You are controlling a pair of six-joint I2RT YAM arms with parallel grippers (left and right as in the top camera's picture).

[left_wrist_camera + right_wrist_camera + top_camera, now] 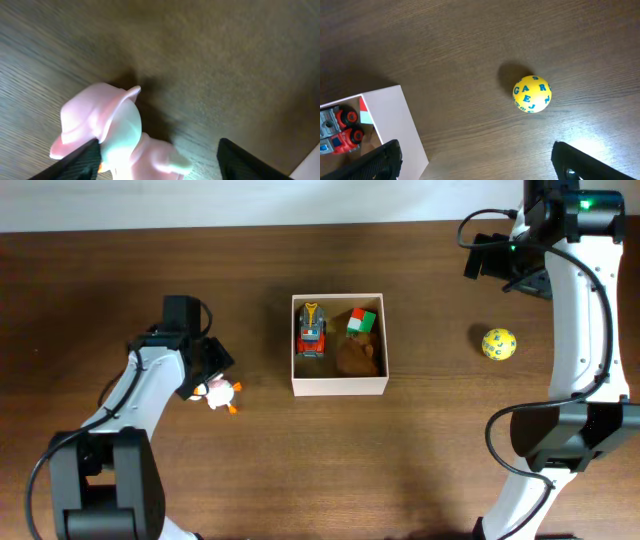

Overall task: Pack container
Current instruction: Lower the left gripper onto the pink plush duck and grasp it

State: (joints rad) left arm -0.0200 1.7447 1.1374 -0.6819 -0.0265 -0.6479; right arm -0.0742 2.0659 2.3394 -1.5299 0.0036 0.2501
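**Clerk:** Item one, the container point(339, 387)?

**Checker:** Square white-walled box, open top, at the centre of the overhead frame on the brown worktop point(450, 460). It sits between the two arms, probably so either can reach it. Its corner also shows at the lower left of the right wrist view.

**Clerk:** Contents?

**Checker:** Three entries. Toy truck point(311, 332) along the left wall. Red, green and white cube point(362, 321) in the upper right corner. Brown lump point(357, 356) below the cube, kind not legible. Floor space is mostly taken.

**Clerk:** Items outside?

**Checker:** Two. White toy duck with a pink hat point(220, 393), left of the box and well apart from it. Yellow ball with blue letters point(499, 344), right of the box, alone on the wood.

**Clerk:** Left jaws?

**Checker:** Spread apart and lowered over the duck. In the left wrist view one finger point(80, 160) sits against the toy's side, and the other stands off at the lower right. Nothing is gripped. The straddle suggests a pick-up is being lined up.

**Clerk:** Right jaws?

**Checker:** Released and empty, held high at the upper right of the overhead frame. The ball lies below them, a likely later pick.

**Clerk:** Progress?

**Checker:** Judged partway: three items packed, two outstanding.
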